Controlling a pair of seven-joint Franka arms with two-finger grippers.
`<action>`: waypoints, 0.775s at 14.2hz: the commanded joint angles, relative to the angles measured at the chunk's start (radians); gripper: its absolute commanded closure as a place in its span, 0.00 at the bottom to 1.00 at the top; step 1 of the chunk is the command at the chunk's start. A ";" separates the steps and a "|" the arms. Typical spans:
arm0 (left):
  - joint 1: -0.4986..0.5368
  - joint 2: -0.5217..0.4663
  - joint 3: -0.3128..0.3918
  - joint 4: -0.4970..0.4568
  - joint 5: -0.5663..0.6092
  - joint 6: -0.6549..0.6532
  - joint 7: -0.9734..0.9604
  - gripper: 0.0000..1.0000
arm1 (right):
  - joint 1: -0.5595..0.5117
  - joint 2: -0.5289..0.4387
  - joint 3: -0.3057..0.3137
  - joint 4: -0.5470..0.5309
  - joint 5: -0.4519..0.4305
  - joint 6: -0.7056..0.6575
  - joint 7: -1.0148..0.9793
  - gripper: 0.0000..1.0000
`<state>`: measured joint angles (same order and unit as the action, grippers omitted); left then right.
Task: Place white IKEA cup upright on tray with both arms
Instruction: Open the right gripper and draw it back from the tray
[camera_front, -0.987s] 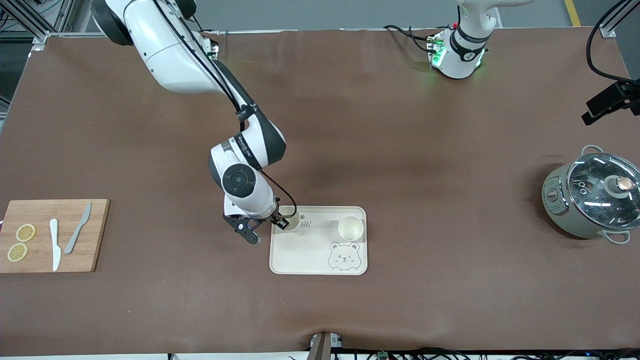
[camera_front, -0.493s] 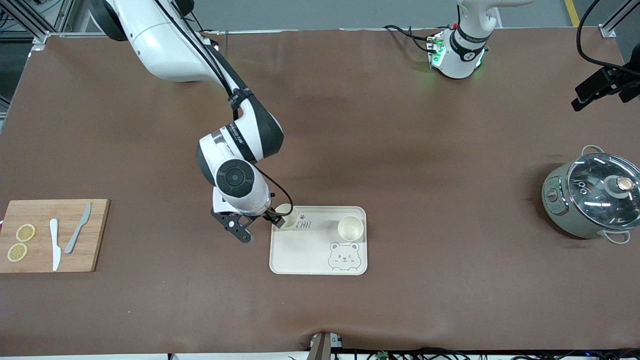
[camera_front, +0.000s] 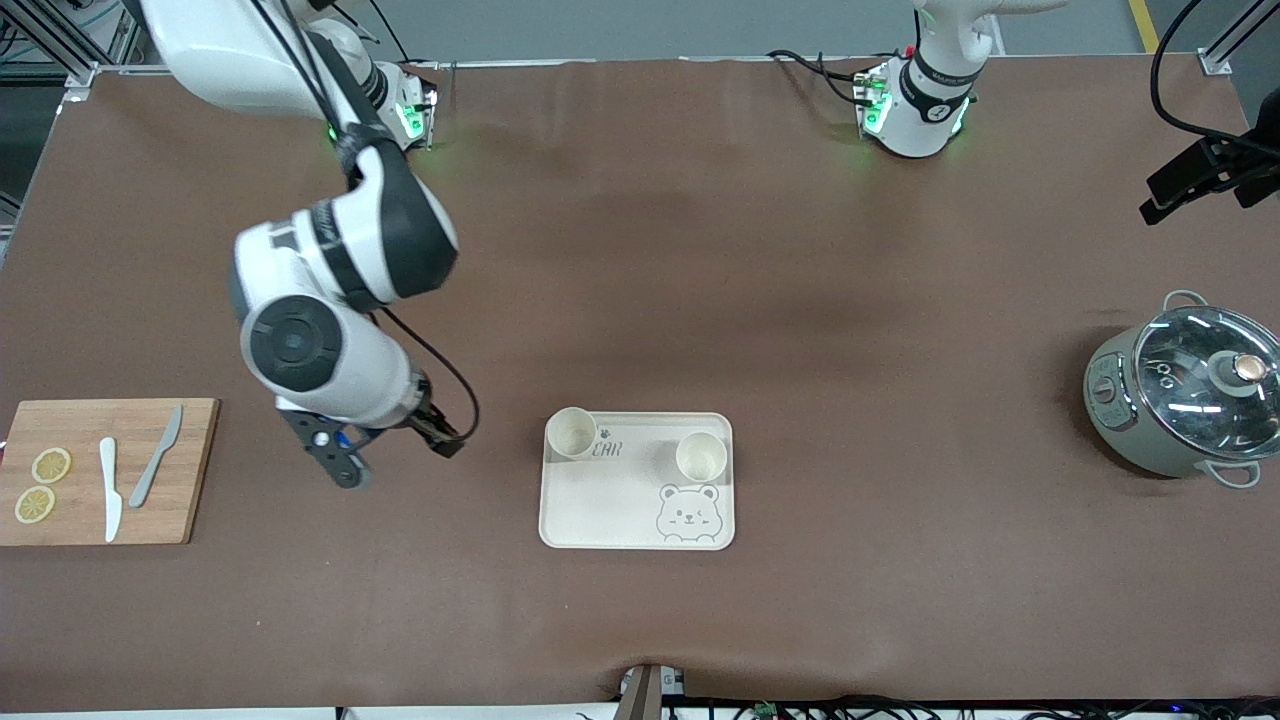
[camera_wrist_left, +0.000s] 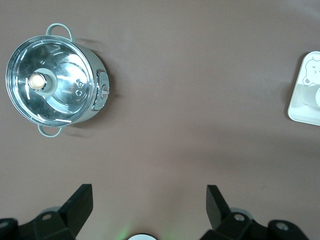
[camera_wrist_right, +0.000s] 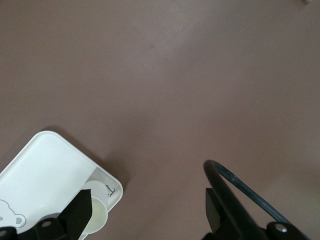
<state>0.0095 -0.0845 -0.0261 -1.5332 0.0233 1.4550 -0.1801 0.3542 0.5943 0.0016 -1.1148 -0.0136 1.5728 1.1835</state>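
Note:
The cream tray with the bear face lies at the table's middle. Two white cups stand upright on it: one in the corner toward the right arm's end, the other beside the bear. My right gripper hangs open and empty over bare table between the tray and the cutting board. Its wrist view shows the tray corner and the nearby cup beside one finger. My left gripper waits high up, open and empty, over bare table near the left arm's base.
A wooden cutting board with two knives and lemon slices lies at the right arm's end. A lidded grey pot stands at the left arm's end, also seen from the left wrist. A black cable loop hangs by the right gripper.
My right gripper opened, let go of the cup at the tray's corner and drew away toward the cutting board, rising. The cup stays upright on the tray.

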 joint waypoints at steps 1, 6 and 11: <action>-0.008 -0.018 -0.003 -0.022 0.007 0.002 0.016 0.00 | -0.044 -0.074 0.018 -0.039 -0.017 -0.042 -0.106 0.00; -0.011 -0.006 -0.038 -0.038 0.006 0.010 0.016 0.00 | -0.130 -0.204 0.018 -0.120 -0.005 -0.111 -0.422 0.00; -0.008 -0.024 -0.041 -0.044 0.006 -0.015 0.017 0.00 | -0.239 -0.362 0.015 -0.274 -0.016 -0.111 -0.793 0.00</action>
<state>-0.0026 -0.0850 -0.0640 -1.5631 0.0233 1.4501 -0.1801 0.1618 0.3404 -0.0001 -1.2530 -0.0141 1.4377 0.5180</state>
